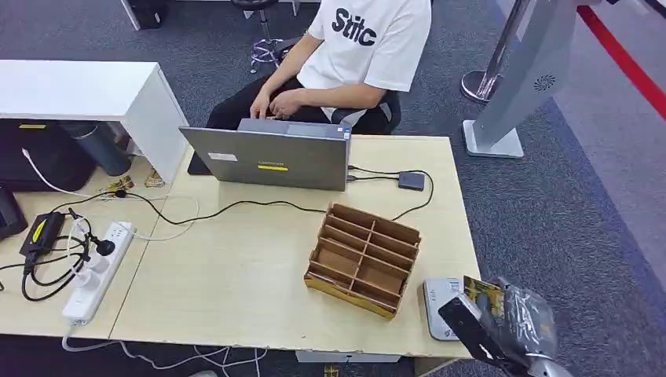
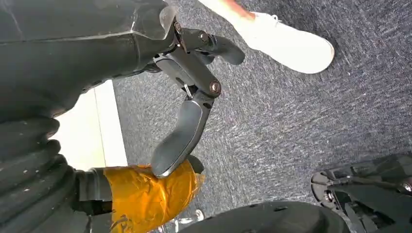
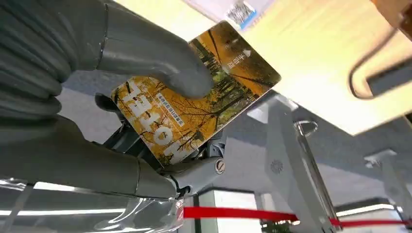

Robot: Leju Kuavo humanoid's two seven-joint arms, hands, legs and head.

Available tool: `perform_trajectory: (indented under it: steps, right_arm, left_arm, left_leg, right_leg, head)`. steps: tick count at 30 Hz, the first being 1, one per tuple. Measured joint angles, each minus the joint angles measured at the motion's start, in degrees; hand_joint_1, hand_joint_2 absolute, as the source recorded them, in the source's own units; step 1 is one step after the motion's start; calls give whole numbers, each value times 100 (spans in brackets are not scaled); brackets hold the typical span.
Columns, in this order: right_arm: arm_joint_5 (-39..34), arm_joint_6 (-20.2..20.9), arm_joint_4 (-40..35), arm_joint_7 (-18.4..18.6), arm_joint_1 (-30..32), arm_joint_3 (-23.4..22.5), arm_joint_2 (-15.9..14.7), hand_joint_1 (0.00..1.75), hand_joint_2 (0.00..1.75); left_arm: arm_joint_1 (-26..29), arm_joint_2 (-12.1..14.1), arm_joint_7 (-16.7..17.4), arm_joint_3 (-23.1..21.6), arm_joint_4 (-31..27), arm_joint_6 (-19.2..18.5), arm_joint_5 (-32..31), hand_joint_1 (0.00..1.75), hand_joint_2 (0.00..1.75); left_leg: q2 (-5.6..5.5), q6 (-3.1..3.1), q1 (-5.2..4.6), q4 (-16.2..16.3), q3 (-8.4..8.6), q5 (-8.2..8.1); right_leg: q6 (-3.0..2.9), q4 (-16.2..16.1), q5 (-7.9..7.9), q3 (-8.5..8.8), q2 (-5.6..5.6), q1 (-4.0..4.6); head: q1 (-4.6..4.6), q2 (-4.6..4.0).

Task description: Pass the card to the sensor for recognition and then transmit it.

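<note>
Wooden table (image 1: 236, 275), one card (image 3: 194, 92), one sensor (image 1: 438, 306)

Autumn-print card (image 3: 194, 92) pinched in right robot hand (image 1: 503, 318), just above grey sensor (image 1: 440, 306) at table edge.

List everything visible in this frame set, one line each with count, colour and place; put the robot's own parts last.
card: one, autumn yellow-orange print, held in the right hand near the table's front right corner
sensor: one, pale grey, front right table edge
organiser: one, brown cardboard, compartments, right of table centre
laptop: one, grey, far table edge
hub: one, dark grey, right of laptop
power strip: one, white, left table
table: one, light wood
person: one, white shirt, seated behind laptop
shoe: one, white, on grey carpet
left hand: one, dark fingers, orange tape, hanging over carpet
right hand: one, grey, pinches the card
</note>
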Motion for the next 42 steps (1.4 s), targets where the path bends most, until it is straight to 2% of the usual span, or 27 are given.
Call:
perform_trajectory:
  steps: [10, 28, 42]
  right_arm:
    - [-18, 26, 524, 22, 28, 24, 50, 175, 175]
    - [-105, 44, 889, 4, 30, 24, 111, 175, 175]
    - [-61, 41, 1018, -77, -2, 22, 269, 175, 175]
  left_arm:
    - [-5, 24, 2, 0, 0, 9, 0, 0, 175]
    - [-9, 59, 13, 0, 0, 9, 0, 0, 175]
    - [-16, 83, 39, 0, 0, 9, 0, 0, 175]
  left_leg:
    - [0, 0, 0, 0, 0, 0]
    - [0, 0, 0, 0, 1, 0]
    - [1, 0, 0, 0, 4, 0]
  right_leg:
    - [0, 0, 0, 0, 0, 0]
    - [0, 0, 0, 0, 0, 0]
    - [0, 0, 0, 3, 0, 0]
  head:
    - [-2, 0]
    - [-2, 0]
    - [0, 0]
